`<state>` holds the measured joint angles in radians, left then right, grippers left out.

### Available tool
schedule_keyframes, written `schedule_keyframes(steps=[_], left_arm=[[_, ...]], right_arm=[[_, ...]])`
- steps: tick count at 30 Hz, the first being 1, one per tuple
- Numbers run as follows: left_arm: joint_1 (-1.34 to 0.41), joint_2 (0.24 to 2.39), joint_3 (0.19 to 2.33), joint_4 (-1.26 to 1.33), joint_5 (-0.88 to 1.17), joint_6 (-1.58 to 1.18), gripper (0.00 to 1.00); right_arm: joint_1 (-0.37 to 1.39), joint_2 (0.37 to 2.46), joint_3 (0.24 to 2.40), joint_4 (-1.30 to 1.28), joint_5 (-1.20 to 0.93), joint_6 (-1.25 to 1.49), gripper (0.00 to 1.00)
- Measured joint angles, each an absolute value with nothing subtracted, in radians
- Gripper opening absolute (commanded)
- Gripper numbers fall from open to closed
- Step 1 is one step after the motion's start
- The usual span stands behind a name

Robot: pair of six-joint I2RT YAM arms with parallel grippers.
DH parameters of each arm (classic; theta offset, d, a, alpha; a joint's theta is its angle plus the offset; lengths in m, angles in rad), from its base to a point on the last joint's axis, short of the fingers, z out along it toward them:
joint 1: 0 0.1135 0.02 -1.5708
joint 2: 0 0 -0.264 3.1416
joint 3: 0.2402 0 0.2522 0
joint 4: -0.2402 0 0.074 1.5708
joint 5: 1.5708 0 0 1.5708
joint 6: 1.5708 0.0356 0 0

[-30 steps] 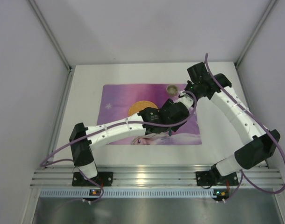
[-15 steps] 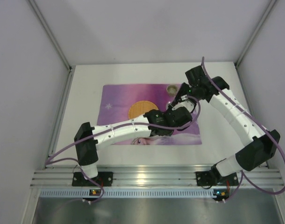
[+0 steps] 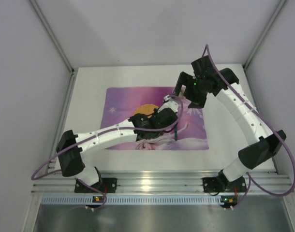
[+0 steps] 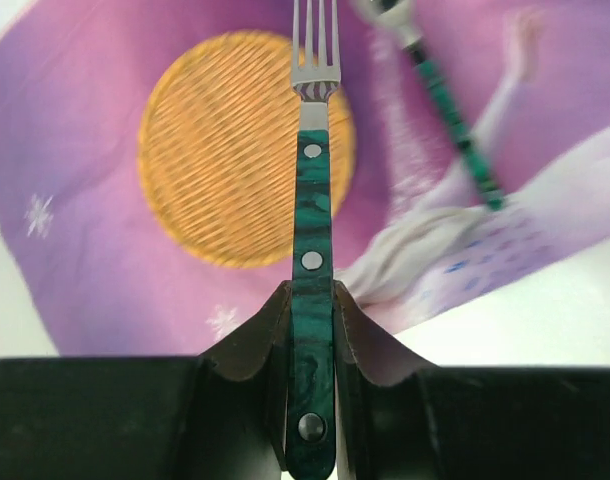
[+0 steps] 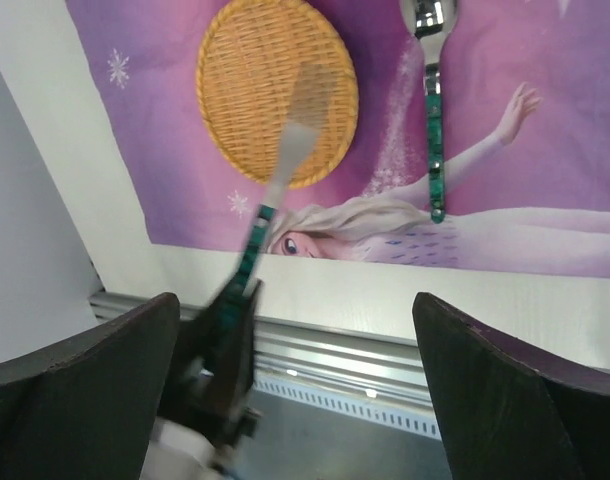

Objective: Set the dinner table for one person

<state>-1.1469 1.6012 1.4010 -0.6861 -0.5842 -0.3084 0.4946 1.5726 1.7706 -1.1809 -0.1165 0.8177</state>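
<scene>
- The white tabletop (image 3: 89, 92) fills the floor between the grey side walls. A ribbed aluminium rail (image 3: 152, 182) runs along its near edge, where both arm bases are bolted.
- A purple printed placemat (image 3: 118, 99) lies flat in the middle of the tabletop, and both arms reach over it.
- From above, the arms cover most of what lies on the placemat. Only a sliver of an orange woven round mat (image 3: 143, 110) shows beside the left arm's wrist.
- The left wrist camera shows what the overhead view hides: the left fingers (image 4: 270, 325) are clamped on the green riveted handle of a fork (image 4: 313, 210). The steel tines point away, across the woven mat.
- The same view shows a spoon (image 4: 455, 110) with a matching green handle, lying on the placemat just to the right of the woven mat and apart from it.
- The right wrist camera shows the right fingers (image 5: 95, 370) spread wide with nothing between them.
- That camera looks back toward the rail, so it shows the whole oval of the woven mat and most of the spoon, bowl away from the rail.
- It also shows the fork side-on, blurred and tilted in the left arm's grip. Whether the tines touch the mat cannot be told.
</scene>
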Motion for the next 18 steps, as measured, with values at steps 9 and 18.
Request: schedule_keyframes(steps=[9, 18], left_arm=[[-0.714, 1.408, 1.172, -0.698, -0.455, -0.315, 0.0], [-0.357, 1.438, 1.051, -0.619, -0.237, -0.237, 0.0]], right_arm=[[0.358, 1.477, 1.725, -1.216, -0.111, 0.76, 1.0], [0.337, 1.361, 1.527, -1.2, -0.138, 0.754, 1.0]])
